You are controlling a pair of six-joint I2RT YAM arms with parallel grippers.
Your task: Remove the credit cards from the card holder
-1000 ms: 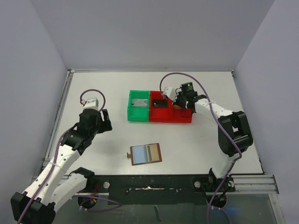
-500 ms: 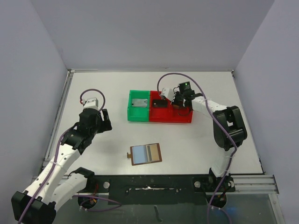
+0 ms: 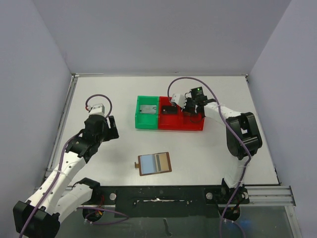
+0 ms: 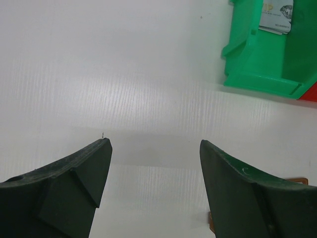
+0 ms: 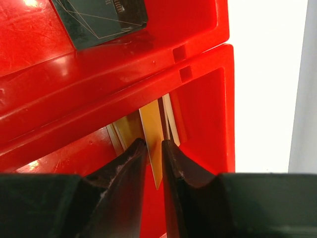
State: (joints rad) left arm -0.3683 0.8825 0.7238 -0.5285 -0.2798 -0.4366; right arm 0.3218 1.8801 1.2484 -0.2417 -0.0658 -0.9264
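The card holder (image 3: 155, 163) lies open on the table near the front, pale blue-grey pockets up; a brown corner of it (image 4: 298, 181) peeks past my left finger. My left gripper (image 3: 112, 127) (image 4: 154, 144) hovers open over bare table, left of the green bin. My right gripper (image 3: 187, 110) (image 5: 153, 144) points down into the right compartment of the red bin (image 3: 181, 124). A gold-yellow credit card (image 5: 151, 130) stands on edge between its fingers, which are a little apart. A grey card (image 3: 146, 109) (image 4: 277, 15) lies in the green bin (image 3: 140, 119), a dark card (image 5: 99, 17) in the red bin's left compartment.
The green and red bins stand side by side at mid-table. The red bin's divider wall (image 5: 124, 84) and right wall (image 5: 208, 114) hem in my right fingers. Grey walls enclose the table on three sides.
My right gripper has sunk slightly into the red bin's right compartment, and its jaws have parted a little around the gold card. The left arm has not moved.
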